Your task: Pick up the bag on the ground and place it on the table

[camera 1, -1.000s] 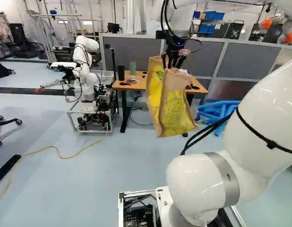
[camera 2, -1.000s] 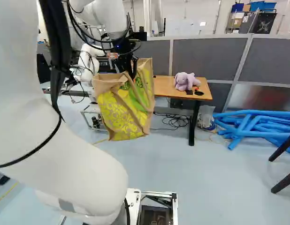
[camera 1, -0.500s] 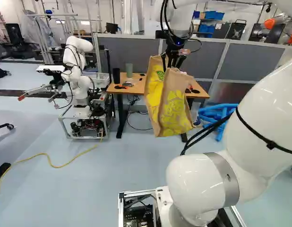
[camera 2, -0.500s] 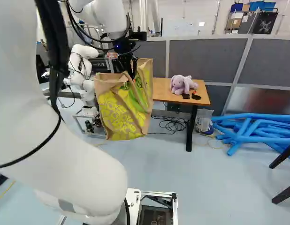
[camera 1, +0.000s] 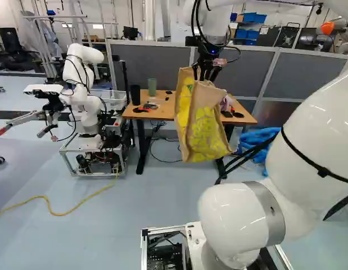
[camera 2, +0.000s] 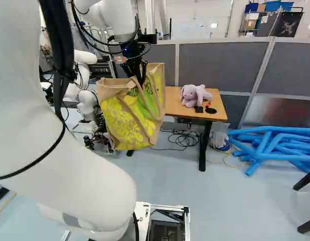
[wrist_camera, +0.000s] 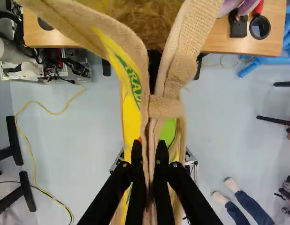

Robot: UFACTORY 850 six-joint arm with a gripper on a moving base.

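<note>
From where I stand, the bag [camera 1: 208,129] hangs in the air at about twelve o'clock from the base, before the table [camera 2: 177,105], with the gripper [wrist_camera: 149,152] pinched firmly on its gathered straps [wrist_camera: 194,42]. It looks light, soft and floppy, liable to swing or crumple, so the straps seem the right hold, and its low-hanging bottom probably needs lifting over the table's edge.

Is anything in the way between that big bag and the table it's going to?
Nothing visible stands between the bag, gripped in the hand, and the table. On the tabletop, though, a dark cup, a green cup and a purple plush toy could limit where it lands.
</note>
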